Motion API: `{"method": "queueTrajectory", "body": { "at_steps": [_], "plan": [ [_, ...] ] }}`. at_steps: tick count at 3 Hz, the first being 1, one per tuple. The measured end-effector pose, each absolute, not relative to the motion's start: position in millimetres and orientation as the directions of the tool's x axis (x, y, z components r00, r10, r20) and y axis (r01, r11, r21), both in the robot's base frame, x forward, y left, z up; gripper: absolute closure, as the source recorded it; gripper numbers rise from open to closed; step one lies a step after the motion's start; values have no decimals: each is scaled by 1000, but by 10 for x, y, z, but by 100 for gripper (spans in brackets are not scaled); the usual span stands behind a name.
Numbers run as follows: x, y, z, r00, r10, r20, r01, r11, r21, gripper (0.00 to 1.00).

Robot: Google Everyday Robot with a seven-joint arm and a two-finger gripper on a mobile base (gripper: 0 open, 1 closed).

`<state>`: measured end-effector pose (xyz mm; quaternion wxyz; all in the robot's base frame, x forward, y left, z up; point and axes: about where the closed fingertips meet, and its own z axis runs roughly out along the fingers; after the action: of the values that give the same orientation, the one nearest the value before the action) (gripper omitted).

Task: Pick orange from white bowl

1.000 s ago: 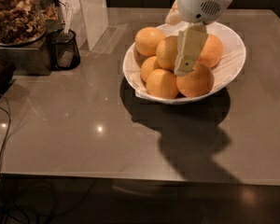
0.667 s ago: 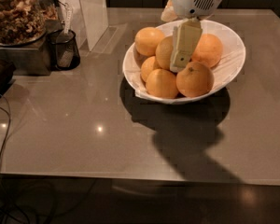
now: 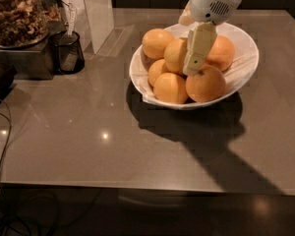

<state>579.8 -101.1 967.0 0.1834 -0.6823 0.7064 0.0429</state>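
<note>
The white bowl (image 3: 246,68) stands on the grey table at upper right and holds several yellow-orange oranges. The front ones are at right (image 3: 209,85) and at left (image 3: 170,88). Others lie behind, one at the far left (image 3: 156,42) and one at the right (image 3: 222,50). My gripper (image 3: 192,68) hangs down from its white wrist (image 3: 214,1) over the middle of the bowl. Its cream tip hovers above the pile, between a middle orange (image 3: 176,53) and the front right one. It hides part of the middle oranges.
A small black mesh cup (image 3: 68,53) stands at left beside a metal stand with a glass jar of nuts (image 3: 17,14). A white box (image 3: 96,11) stands behind the cup. A dark cable (image 3: 2,146) runs off the table's front edge at left. The front table edge is near.
The gripper has shifted slightly left and then back right over the bowl, staying at about the same height. The oranges and the bowl have not moved.
</note>
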Motion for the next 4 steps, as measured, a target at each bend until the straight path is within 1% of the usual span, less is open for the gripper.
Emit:
{"method": "queueTrajectory", "body": {
  "at_steps": [1,2,3,4],
  "plan": [
    [5902,-940,9699,9,-946,-325,-978,59,-199,28],
    [5993,-817,9756,32,-944,-329,-976,41,-212,34],
    [6056,-761,9714,38,-947,-319,-979,29,-203,26],
    [6036,-895,9500,-10,-949,-316,-988,57,-142,19]
  ]
}}
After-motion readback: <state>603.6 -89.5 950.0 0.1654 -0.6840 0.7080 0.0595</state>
